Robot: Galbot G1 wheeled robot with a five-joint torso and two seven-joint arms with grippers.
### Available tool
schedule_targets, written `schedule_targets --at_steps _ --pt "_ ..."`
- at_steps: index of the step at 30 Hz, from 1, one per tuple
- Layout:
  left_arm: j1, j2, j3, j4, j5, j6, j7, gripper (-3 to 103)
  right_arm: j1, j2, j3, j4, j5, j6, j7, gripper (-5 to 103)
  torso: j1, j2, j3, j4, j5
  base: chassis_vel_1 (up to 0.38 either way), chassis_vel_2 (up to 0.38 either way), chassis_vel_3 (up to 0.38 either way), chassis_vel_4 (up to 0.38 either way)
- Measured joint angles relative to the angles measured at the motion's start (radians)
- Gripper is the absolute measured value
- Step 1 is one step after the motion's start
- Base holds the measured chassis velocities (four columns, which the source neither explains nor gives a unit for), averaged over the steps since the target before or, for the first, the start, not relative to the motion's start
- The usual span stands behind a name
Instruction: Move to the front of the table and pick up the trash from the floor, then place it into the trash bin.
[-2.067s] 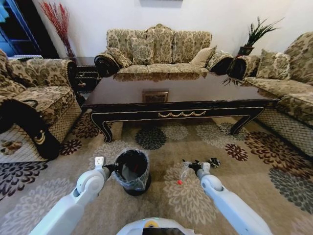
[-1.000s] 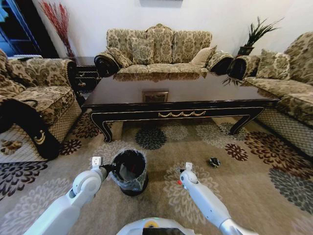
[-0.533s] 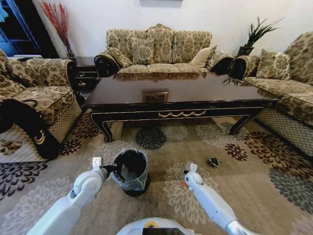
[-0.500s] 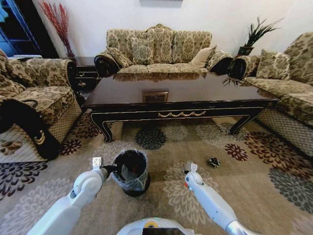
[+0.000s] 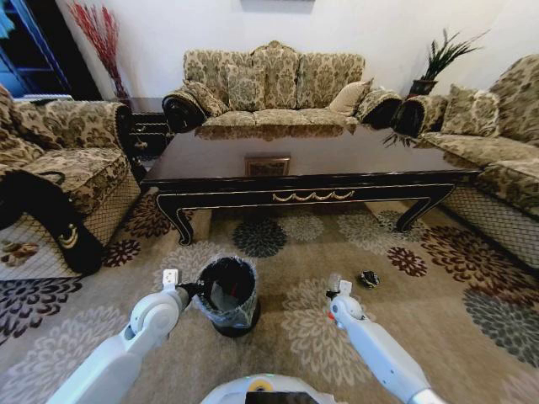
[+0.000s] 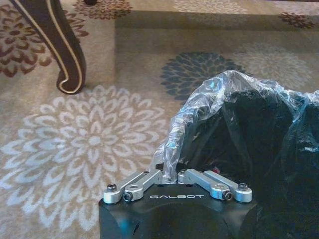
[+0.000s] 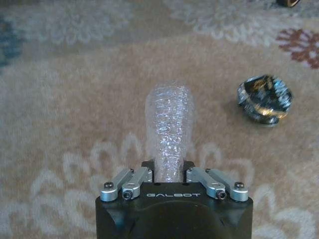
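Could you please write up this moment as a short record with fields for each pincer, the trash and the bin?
left pincer: shut on the clear liner at the rim of the trash bin
right pincer: shut on the clear plastic bottle, held above the carpet, to the right of the bin
loose trash: dark wad lying on the carpet, beyond the bottle
table: stands behind the bin, legs on the carpet
bottle in bin: not yet
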State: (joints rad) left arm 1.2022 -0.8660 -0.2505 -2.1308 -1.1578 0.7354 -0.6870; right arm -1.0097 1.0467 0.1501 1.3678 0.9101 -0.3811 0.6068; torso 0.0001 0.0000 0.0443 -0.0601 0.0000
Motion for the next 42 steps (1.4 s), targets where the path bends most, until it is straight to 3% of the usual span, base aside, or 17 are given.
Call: schedule_targets --at_steps 6,10,12,17,19,20,22,26,29,35,42 --pt "-0.044 0.001 0.034 0.019 -0.009 0.0 0.002 3 -0.058 -0.045 0.045 0.098 -0.015 0.042 -0.052 25 0.0 0.0 0.0 -0.0001 -0.0001 0.0 0.0 0.0 0.0" --pt "-0.103 0.02 0.081 0.041 -0.016 0.0 0.004 3 -0.15 -0.081 0.096 0.206 -0.139 0.138 -0.168 25 0.0 0.0 0.0 -0.0001 -0.0001 0.0 0.0 0.0 0.0" --pt "-0.114 0.024 0.093 0.043 -0.019 0.0 0.009 3 -0.171 -0.086 0.107 0.229 -0.152 0.151 -0.186 25 0.0 0.0 0.0 0.0 0.0 0.0 0.0 0.0 0.0" --pt "-0.19 0.039 0.167 0.062 -0.08 0.0 0.032 3 -0.292 -0.11 0.177 0.368 -0.211 0.274 -0.33 25 0.0 0.0 0.0 -0.0003 0.0003 0.0 0.0 0.0 0.0" --pt "-0.196 0.039 0.173 0.064 -0.084 0.0 0.035 3 -0.298 -0.112 0.18 0.378 -0.21 0.289 -0.345 25 0.0 0.0 0.0 -0.0002 0.0003 0.0 0.0 0.0 0.0" --pt "-0.219 0.037 0.204 0.074 -0.091 0.0 0.053 3 -0.317 -0.118 0.193 0.415 -0.207 0.355 -0.402 25 0.0 0.0 0.0 -0.0001 -0.0002 0.0 0.0 0.0 0.0" --pt "-0.237 0.031 0.231 0.079 -0.091 0.0 0.059 3 -0.326 -0.124 0.197 0.456 -0.178 0.413 -0.449 25 0.0 0.0 0.0 -0.0002 0.0 0.0 0.0 0.0 0.0" --pt "-0.255 0.02 0.256 0.075 -0.095 0.0 0.056 3 -0.328 -0.131 0.195 0.497 -0.138 0.45 -0.487 25 0.0 0.0 0.0 0.0002 0.0 0.0 0.0 0.0 0.0" --pt "-0.264 0.012 0.274 0.069 -0.097 0.0 0.056 3 -0.328 -0.152 0.178 0.532 -0.139 0.496 -0.567 25 0.0 0.0 0.0 -0.0002 0.0 0.0 0.0 0.0 0.0" --pt "-0.275 0.024 0.288 0.082 -0.104 0.0 0.059 3 -0.336 -0.173 0.169 0.589 -0.139 0.526 -0.628 25 0.0 0.0 0.0 0.0003 -0.0001 0.0 0.0 0.0 0.0" --pt "-0.369 0.014 0.377 0.132 -0.107 0.0 0.059 3 -0.364 -0.186 0.183 0.669 -0.11 0.542 -0.689 25 0.0 0.0 0.0 -0.0002 0.0 0.0 0.0 0.0 0.0"
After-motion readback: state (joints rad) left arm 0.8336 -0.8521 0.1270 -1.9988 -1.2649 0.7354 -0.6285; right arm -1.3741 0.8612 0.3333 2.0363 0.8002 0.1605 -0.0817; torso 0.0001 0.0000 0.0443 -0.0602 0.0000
